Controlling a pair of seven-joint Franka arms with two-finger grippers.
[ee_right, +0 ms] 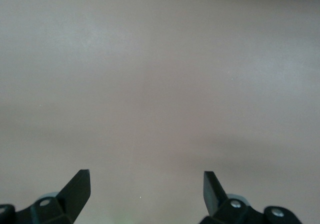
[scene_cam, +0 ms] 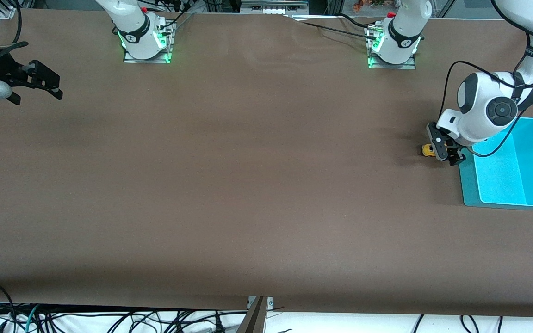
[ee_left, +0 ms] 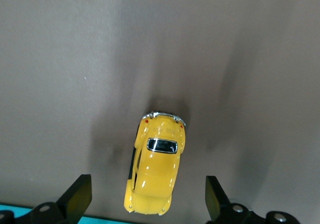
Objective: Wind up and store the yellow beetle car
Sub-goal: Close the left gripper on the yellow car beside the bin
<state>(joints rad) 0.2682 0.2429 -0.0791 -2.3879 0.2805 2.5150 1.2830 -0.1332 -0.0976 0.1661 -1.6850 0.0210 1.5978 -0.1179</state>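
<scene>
- We start at the left gripper (ee_left: 147, 199): its two black fingers (ee_left: 77, 196) stand spread wide apart, released, with nothing between their tips touching them.
- The yellow beetle car (ee_left: 156, 166) sits between those spread fingers in the left wrist view, clear of both, wheels down on the brown bench (ee_left: 225, 49).
- In that close view we can pick out the car's dark rear window, its chrome bumper and small red lamps; we can read no badge, label or lettering on it.
- From the front view, the left gripper (scene_cam: 447, 152) hangs low over the car (scene_cam: 428, 150), which shows only as a small yellow spot peeking out beside the black fingers.
- The car lies toward the left arm's end of the bench, just beside the turquoise tray (scene_cam: 532, 162) and apart from it, on the side toward the right arm's end.
- The front view gives us most of the tray, a raised bright rim on a darker teal base; the left wrist view catches only a thin turquoise sliver (ee_left: 15, 208) at the frame's edge.
- Over to the right gripper (scene_cam: 40, 85): it waits in the air over the right arm's end of the bench, fingers parted and holding nothing.
- The right wrist view shows the same: the right gripper (ee_right: 147, 194) with its fingers (ee_right: 77, 191) wide apart above bare brown bench surface.
- Only the front view shows the two arm bases, lit green, along the bench's edge farthest from that camera, and the cables hanging at its near edge.
</scene>
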